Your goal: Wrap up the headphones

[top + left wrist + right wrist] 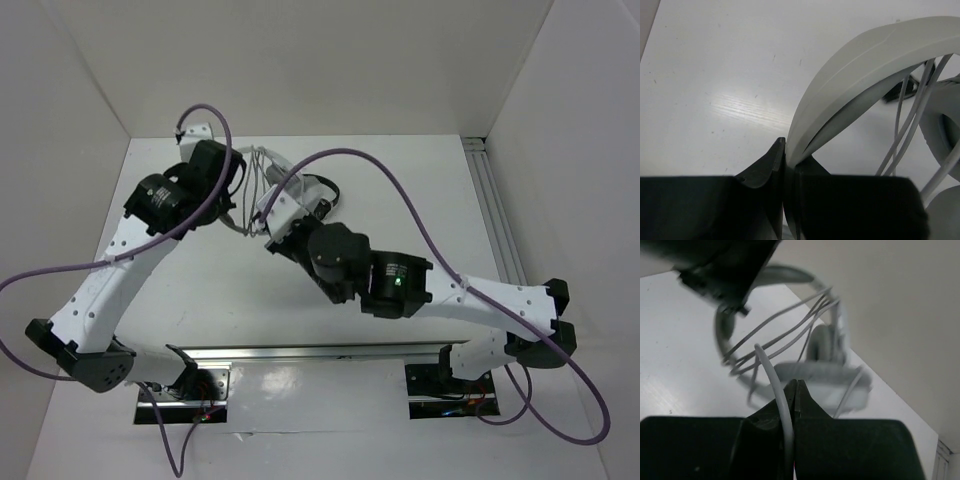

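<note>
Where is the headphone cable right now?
In the right wrist view the cable is pinched in the right gripper, its loops strung across the headphones, whose headband the left gripper clamps.

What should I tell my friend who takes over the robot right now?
Left claw: shut on the wide white headband of the large white and light-grey over-ear headphones.
Right claw: shut on their thin grey cable.
Both meet over the far middle of the white table.
Done: several cable strands already cross the headband.
To do: probably wind on the remaining cable, then let go.
</note>
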Robot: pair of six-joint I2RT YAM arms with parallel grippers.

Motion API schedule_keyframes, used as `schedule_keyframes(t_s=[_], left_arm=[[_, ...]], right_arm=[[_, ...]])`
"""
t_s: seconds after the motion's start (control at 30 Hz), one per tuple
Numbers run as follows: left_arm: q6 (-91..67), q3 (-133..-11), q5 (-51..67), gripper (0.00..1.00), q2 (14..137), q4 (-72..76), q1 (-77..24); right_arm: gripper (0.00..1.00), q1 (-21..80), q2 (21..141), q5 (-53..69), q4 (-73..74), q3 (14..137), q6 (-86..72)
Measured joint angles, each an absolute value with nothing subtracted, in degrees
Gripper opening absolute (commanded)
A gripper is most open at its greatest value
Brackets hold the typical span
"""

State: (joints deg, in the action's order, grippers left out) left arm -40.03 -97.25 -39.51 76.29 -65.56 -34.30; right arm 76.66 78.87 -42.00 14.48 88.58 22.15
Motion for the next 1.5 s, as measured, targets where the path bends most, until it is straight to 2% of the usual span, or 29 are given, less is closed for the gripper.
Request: schedule_keyframes(t_s=[0.13, 0.3, 0.7, 1.0, 1.17, 1.5], left_arm=[[-44.31, -103.2, -38.5, 0.0, 79.99, -65.34, -29.23], [-48.99, -103.77, -36.58, 0.0, 84.36, -65.19, -25.65], [-52.64, -89.62, -34.83, 0.0, 87.83, -59.18, -22.81], [-46.02, -78.48, -34.59, 0.0, 86.67, -53.47, -29.65], [-38.83, -74.5, -31.79, 0.0, 83.92, -50.11, -34.11], [-32.84, -68.4, -26.44, 0.0, 80.9, -46.19, -42.92]], right_arm=[[0.0, 82.26, 78.87, -46.11, 13.37, 86.15, 22.72], [0.0, 84.62, 78.85, -47.77, 12.86, 86.43, 23.11], [0.0, 88.53, 78.65, -49.19, 12.64, 87.85, 25.69], [0.0, 80.97, 77.19, -52.12, 8.6, 87.2, 29.8], [0.0, 76.09, 75.09, -54.3, -0.25, 83.11, 33.56], [0.0, 70.08, 76.58, -57.17, -14.2, 82.91, 48.34]])
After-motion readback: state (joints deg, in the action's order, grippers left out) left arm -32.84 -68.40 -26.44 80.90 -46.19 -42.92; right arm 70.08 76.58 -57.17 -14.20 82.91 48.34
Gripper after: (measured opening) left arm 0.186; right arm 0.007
